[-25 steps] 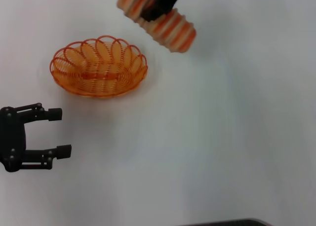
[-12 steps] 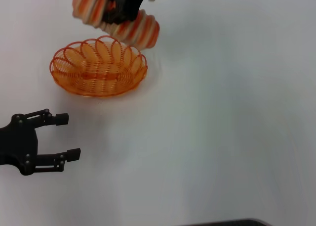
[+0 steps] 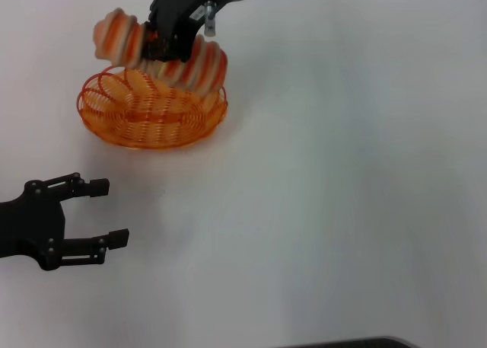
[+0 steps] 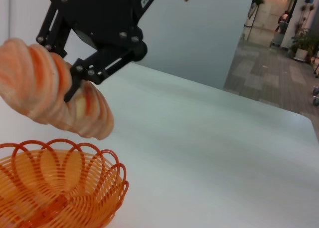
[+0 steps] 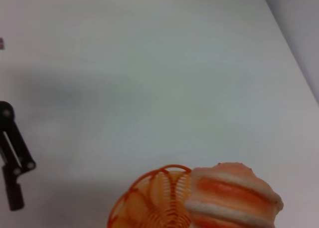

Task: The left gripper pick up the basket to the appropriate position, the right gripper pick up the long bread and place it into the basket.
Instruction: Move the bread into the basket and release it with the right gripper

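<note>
The orange wire basket (image 3: 144,119) (image 4: 55,193) (image 5: 154,200) rests on the white table at the far left. Just above it hangs the long bread (image 3: 190,65) (image 4: 50,96) (image 5: 232,198), pale tan with orange stripes, tilted over the basket's far rim. My right gripper (image 3: 169,46) (image 4: 75,81) is shut on the bread's middle. My left gripper (image 3: 101,211) stands open near the table's front left, well short of the basket, with nothing between its fingers (image 5: 12,158).
The white table (image 3: 342,180) stretches bare to the right and front of the basket. Beyond its far edge a grey wall and a corridor (image 4: 279,43) show in the left wrist view. A dark edge (image 3: 350,343) sits at the table's near side.
My right gripper has carried the long bread leftward, from right of the basket to just above it. My left gripper has shifted slightly right and toward the front.
</note>
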`<state>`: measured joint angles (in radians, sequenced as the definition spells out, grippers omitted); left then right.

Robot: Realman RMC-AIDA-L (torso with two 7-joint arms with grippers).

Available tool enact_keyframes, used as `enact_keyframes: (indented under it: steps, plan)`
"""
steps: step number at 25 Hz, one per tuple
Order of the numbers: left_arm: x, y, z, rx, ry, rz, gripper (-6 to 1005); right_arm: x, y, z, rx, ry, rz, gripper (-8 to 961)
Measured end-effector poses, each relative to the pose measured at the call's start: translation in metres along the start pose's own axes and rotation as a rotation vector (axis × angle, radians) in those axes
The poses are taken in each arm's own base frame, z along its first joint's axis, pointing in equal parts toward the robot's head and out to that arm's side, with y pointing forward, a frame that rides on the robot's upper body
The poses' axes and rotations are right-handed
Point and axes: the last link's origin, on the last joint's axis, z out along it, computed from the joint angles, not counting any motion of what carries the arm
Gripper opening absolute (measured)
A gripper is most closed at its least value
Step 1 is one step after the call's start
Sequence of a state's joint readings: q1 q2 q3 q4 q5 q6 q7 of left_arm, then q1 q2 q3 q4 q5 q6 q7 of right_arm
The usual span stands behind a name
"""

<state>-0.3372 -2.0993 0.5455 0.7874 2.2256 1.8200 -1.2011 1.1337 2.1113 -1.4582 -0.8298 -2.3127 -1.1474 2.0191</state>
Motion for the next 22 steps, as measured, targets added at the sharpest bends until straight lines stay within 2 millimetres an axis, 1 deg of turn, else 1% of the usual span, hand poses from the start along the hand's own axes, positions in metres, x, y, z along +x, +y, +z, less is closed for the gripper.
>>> enact_keyframes:
  steps: [4, 9, 13, 20, 22]
  plan:
    - [0.0, -0.001, 0.001, 0.004, 0.003, 0.0, 871, 0.0, 0.005, 0.003, -0.019, -0.01, 0.003, 252]
    - [0.001, -0.001, 0.001, 0.006, 0.005, 0.002, 871, 0.006, 0.007, 0.004, -0.038, -0.004, 0.019, 232]
    - [0.002, -0.002, 0.002, 0.005, 0.007, 0.005, 871, 0.013, 0.008, 0.008, -0.048, 0.005, 0.018, 268]
    - [0.003, -0.003, 0.003, 0.006, 0.009, 0.008, 871, 0.012, 0.008, 0.01, -0.046, -0.011, 0.029, 331]
    - [0.003, -0.003, 0.003, 0.006, 0.009, 0.007, 871, 0.012, 0.007, 0.01, -0.042, -0.013, 0.03, 431]
